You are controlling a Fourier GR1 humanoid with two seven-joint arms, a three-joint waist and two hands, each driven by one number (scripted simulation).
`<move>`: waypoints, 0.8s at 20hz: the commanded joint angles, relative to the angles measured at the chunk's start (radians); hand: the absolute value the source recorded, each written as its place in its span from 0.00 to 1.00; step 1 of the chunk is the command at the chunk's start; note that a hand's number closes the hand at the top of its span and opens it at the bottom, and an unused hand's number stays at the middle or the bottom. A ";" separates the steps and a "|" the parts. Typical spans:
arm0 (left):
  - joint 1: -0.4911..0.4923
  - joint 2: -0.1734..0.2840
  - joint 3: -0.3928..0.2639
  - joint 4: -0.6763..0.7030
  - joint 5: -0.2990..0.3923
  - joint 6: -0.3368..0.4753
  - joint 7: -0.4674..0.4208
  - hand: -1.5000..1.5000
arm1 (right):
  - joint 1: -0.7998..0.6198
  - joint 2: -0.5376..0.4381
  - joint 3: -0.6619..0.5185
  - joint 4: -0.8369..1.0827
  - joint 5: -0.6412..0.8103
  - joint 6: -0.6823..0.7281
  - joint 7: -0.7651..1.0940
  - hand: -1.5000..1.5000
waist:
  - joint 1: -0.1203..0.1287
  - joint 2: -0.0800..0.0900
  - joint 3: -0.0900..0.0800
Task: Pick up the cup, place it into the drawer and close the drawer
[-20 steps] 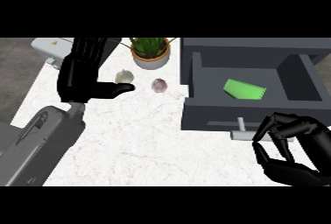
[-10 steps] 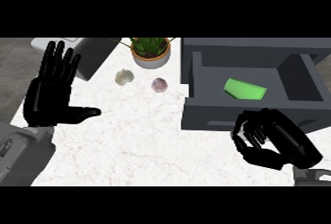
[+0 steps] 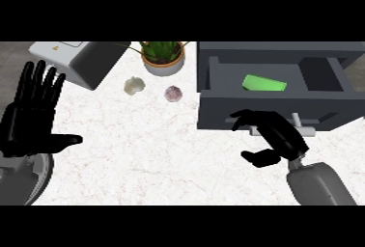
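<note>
While resting flat and wide at the worktop's left edge, left hand [image 3: 32, 120], fingers up. Nearer the right edge, right hand [image 3: 274, 137], fingers loosely curled, holding nothing, touching the front of the open drawer [image 3: 271, 112] beside its handle [image 3: 299, 126]. Farther in, green cup [image 3: 264, 83] lying inside the drawer. Toward the far edge, two garlic bulbs [image 3: 134, 85], potted plant [image 3: 163, 57], toaster [image 3: 75, 60].
</note>
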 commanded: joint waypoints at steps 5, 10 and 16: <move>0.144 -0.003 0.065 -0.087 -0.020 -0.081 0.005 0.00 | -0.214 0.064 -0.054 0.438 0.087 -0.097 -0.092 0.00 | 0.009 0.001 0.001; 0.086 -0.007 0.160 0.085 -0.019 -0.219 0.006 0.00 | -0.296 0.051 -0.124 0.595 0.068 -0.113 -0.204 0.00 | -0.004 0.002 0.000; 0.106 -0.025 0.157 0.000 -0.030 -0.194 0.034 0.00 | -0.543 0.087 -0.203 0.954 0.060 -0.145 -0.268 0.00 | 0.021 0.007 0.001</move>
